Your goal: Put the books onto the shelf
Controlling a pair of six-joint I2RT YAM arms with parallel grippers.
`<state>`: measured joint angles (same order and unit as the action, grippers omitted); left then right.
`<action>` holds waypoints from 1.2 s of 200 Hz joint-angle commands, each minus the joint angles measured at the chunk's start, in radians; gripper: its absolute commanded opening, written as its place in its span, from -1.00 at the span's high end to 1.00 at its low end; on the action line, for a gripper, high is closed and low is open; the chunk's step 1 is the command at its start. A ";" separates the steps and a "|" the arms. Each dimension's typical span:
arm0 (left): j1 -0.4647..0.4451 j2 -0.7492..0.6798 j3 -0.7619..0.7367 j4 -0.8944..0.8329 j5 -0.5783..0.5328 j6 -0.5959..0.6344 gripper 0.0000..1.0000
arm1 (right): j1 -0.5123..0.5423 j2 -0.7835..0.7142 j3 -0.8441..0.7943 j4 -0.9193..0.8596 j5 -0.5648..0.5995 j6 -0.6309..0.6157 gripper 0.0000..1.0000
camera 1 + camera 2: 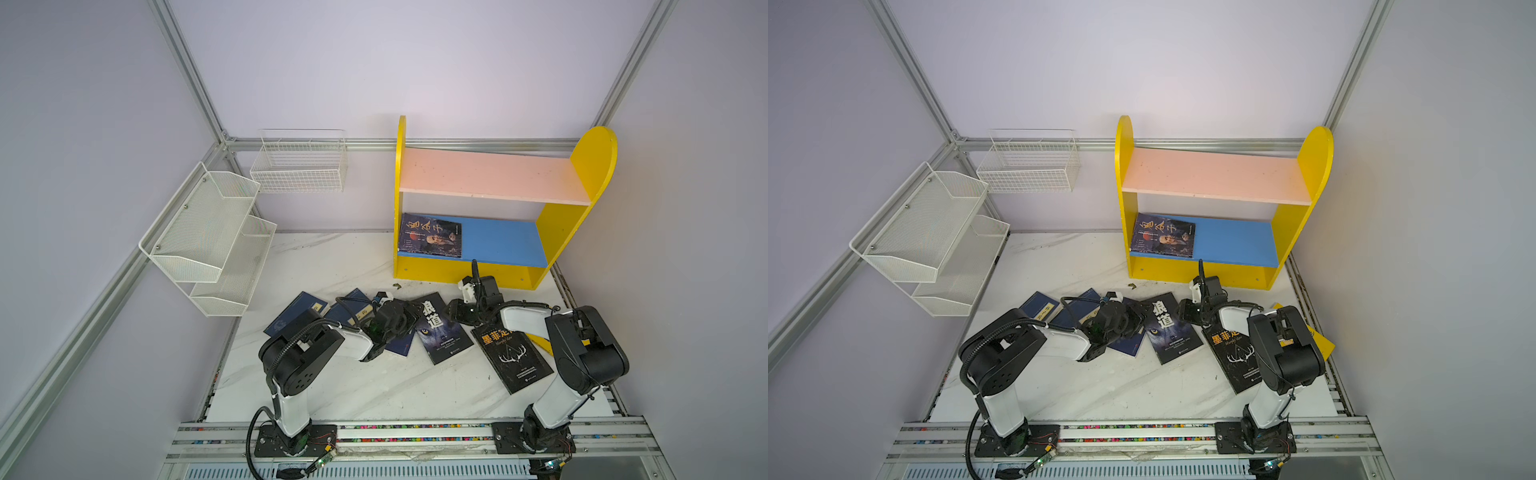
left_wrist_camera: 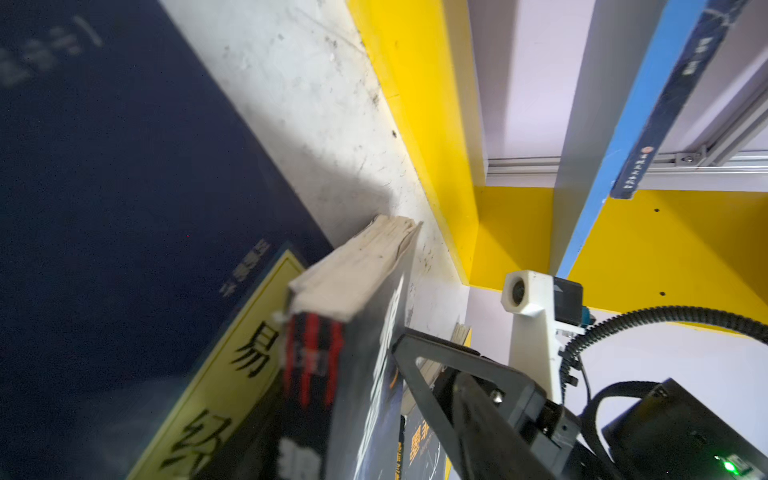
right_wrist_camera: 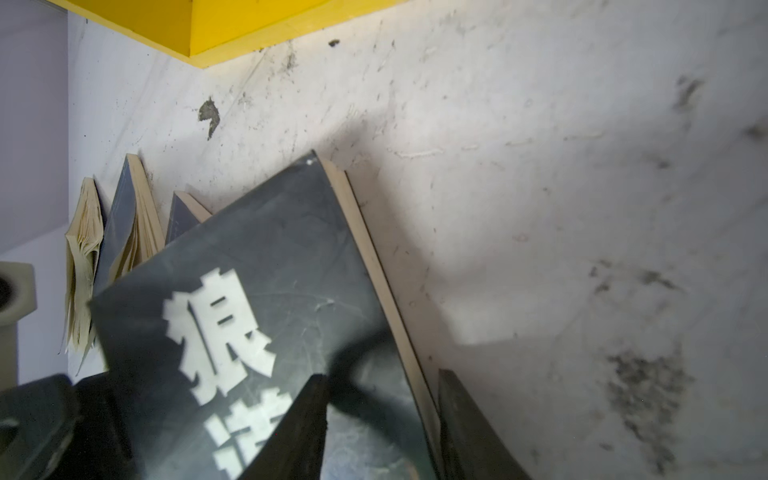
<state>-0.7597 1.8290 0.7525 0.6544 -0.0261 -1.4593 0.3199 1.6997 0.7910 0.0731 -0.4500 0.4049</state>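
Note:
The shelf (image 1: 494,178) (image 1: 1217,174) stands at the back right, with one dark book (image 1: 430,235) flat on its blue lower board. Several books lie on the table. Both grippers are at the black wolf-cover book (image 1: 446,336) (image 3: 270,257). My left gripper (image 1: 413,316) is at its spine (image 2: 311,357), its own fingers hidden. My right gripper (image 1: 453,309) (image 3: 380,374) straddles the opposite page edge. One of its fingers (image 3: 307,419) hovers above the cover, and the jaws are still apart. Navy books (image 1: 293,318) lie on the left, and a black antler-cover book (image 1: 517,357) on the right.
A white mesh tiered rack (image 1: 208,237) and a white wire basket (image 1: 299,166) hang on the walls at the left and back. A yellow book (image 1: 1323,338) shows under the right arm. The shelf's yellow base (image 3: 199,25) is close behind the books.

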 commanded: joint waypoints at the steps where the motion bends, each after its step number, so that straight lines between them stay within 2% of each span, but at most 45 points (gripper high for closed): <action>1: -0.011 -0.050 -0.014 0.123 0.002 0.025 -0.02 | 0.017 0.054 -0.005 -0.081 -0.019 -0.013 0.07; 21: -0.012 -0.070 0.009 0.024 0.024 0.057 0.10 | 0.016 0.052 0.019 -0.090 -0.026 -0.012 0.07; 36: -0.013 -0.093 0.048 -0.130 0.023 0.098 0.33 | 0.016 0.041 0.038 -0.094 -0.031 -0.004 0.07; 71: -0.013 -0.164 0.101 -0.288 -0.004 0.190 0.82 | 0.016 0.002 0.079 -0.091 -0.066 0.037 0.07; 89: -0.013 -0.222 0.161 -0.399 -0.009 0.273 1.00 | 0.017 -0.030 0.109 -0.100 -0.096 0.057 0.05; 118: -0.009 -0.340 0.246 -0.515 -0.004 0.400 1.00 | 0.015 -0.127 0.178 -0.144 -0.107 0.074 -0.05; 138: 0.010 -0.405 0.319 -0.582 0.017 0.449 1.00 | 0.014 -0.217 0.231 -0.168 -0.054 0.116 -0.15; 157: 0.042 -0.445 0.396 -0.598 0.068 0.459 1.00 | 0.002 -0.287 0.293 -0.193 0.005 0.179 -0.16; 175: 0.081 -0.434 0.486 -0.583 0.149 0.451 1.00 | -0.012 -0.321 0.338 -0.200 0.031 0.239 -0.28; 194: 0.116 -0.424 0.565 -0.573 0.167 0.436 1.00 | -0.028 -0.373 0.352 -0.194 0.050 0.291 -0.46; 210: 0.151 -0.348 0.631 -0.557 0.167 0.437 1.00 | -0.060 -0.404 0.321 -0.169 0.034 0.304 -0.73; 240: 0.184 -0.231 0.743 -0.473 0.170 0.397 1.00 | -0.141 -0.474 0.248 -0.135 -0.040 0.372 -0.80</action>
<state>-0.5983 1.5288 1.3525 0.0334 0.1093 -1.0340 0.2276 1.2724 1.0950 -0.0784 -0.4519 0.6914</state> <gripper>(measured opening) 0.126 0.893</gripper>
